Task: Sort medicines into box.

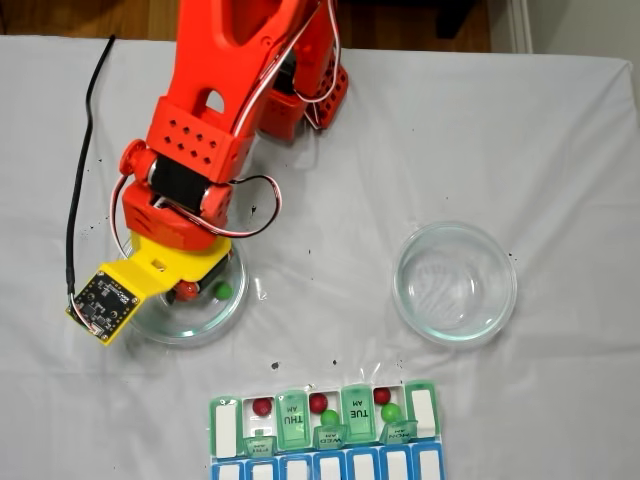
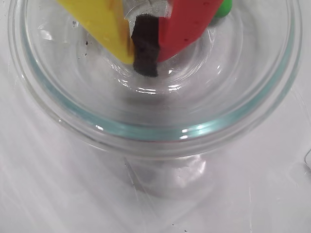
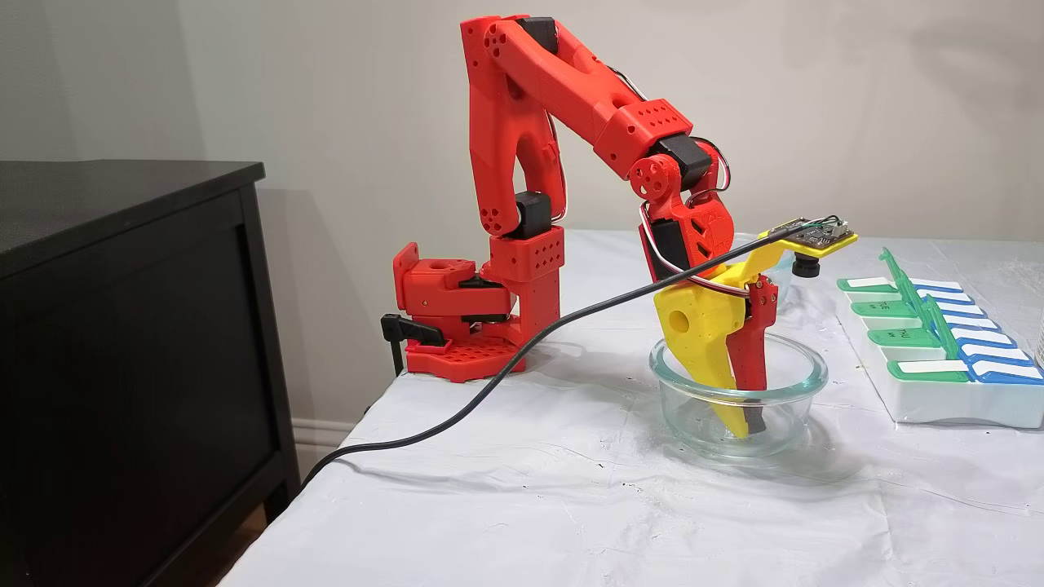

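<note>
Gripper in the glass dish

The gripper (image 2: 146,53), fingers together with nothing visibly between them, reaches into the glass dish (image 2: 155,131) beside a green ball (image 1: 224,291).

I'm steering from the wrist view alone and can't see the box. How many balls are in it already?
Observer: Five. Three red balls and two green balls lie in the box.
Operator: Where is the box from the dish I'm over?
Observer: In the fixed view from above, it lies below and to the right of the dish, apart from it.
Operator: How deep is the hand?
Observer: From the side, the hand reaches inside the dish, with its tips near the bottom.
</note>
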You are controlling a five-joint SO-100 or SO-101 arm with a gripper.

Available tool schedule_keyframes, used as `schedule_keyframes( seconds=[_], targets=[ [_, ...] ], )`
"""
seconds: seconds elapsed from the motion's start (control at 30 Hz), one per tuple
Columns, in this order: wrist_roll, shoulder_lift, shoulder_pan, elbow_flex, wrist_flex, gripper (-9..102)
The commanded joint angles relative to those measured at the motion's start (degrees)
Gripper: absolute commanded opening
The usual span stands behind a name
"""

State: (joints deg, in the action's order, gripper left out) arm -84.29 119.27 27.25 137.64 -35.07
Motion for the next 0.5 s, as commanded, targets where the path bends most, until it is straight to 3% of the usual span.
schedule_keyframes(
  seconds=[0.0,0.1,0.17,0.3,0.47],
  targets=[
    [0.7,4.9,-0.6,-0.2,0.5,12],
    [2.6,4.6,-0.7,-0.4,1.3,22],
    [6.2,3.8,-1.1,-3.3,-2.9,25],
    [18.3,-0.7,-3.3,-12.0,-12.2,25],
    [32.3,-3.3,-6.5,-16.6,-15.6,25]
  ],
)
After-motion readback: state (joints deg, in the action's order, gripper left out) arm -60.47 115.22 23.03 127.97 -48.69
